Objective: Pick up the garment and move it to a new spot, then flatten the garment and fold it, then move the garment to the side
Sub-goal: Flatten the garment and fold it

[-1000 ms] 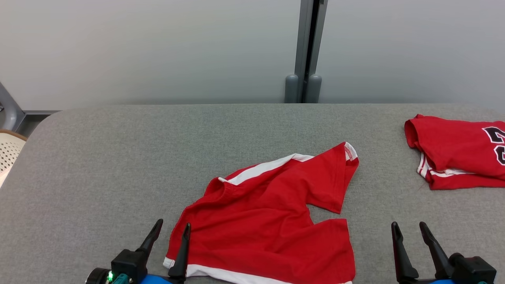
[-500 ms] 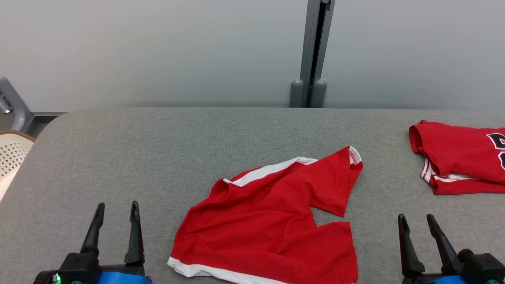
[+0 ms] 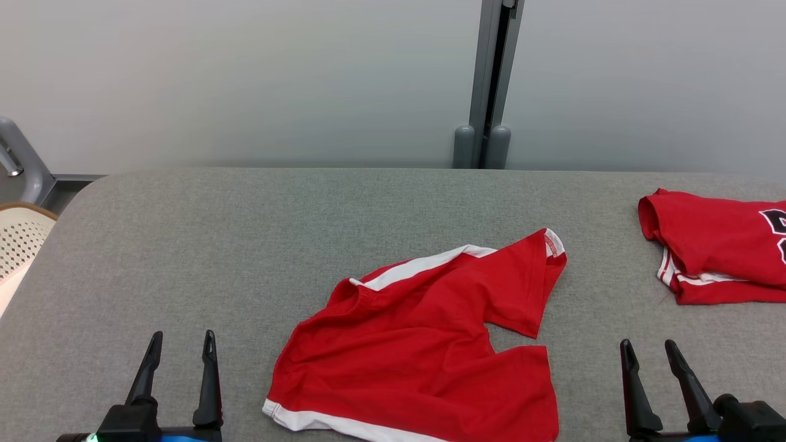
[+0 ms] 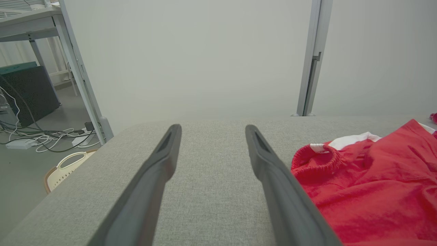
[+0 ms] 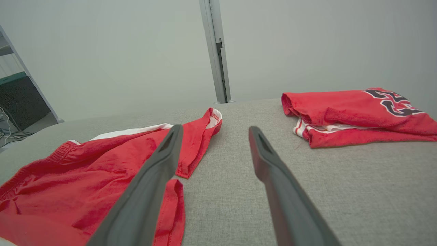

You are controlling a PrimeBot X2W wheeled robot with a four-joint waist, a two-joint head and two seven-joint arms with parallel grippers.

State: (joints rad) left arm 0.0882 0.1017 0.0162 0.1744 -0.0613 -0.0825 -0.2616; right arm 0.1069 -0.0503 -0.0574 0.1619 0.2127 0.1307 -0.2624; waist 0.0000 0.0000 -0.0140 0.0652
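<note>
The garment (image 3: 424,344), red shorts with white side stripes, lies rumpled on the grey table, one leg folded up toward the back right. It shows at the right of the left wrist view (image 4: 372,184) and at the left of the right wrist view (image 5: 85,174). My left gripper (image 3: 182,339) stands open near the front edge, a short way left of the garment, empty (image 4: 211,128). On the other side my right gripper (image 3: 648,347) is open too, right of the garment and holding nothing (image 5: 213,129).
A folded red jersey (image 3: 718,245) with dark lettering lies at the table's right edge (image 5: 355,114). A perforated cream basket (image 3: 18,239) stands on the floor off the table's left end. A grey partition post (image 3: 488,86) rises behind the table (image 3: 215,245).
My left gripper drew back from the garment's left hem and moved left. The camera shifted slightly, so the whole picture sits a little lower. The garment has not moved.
</note>
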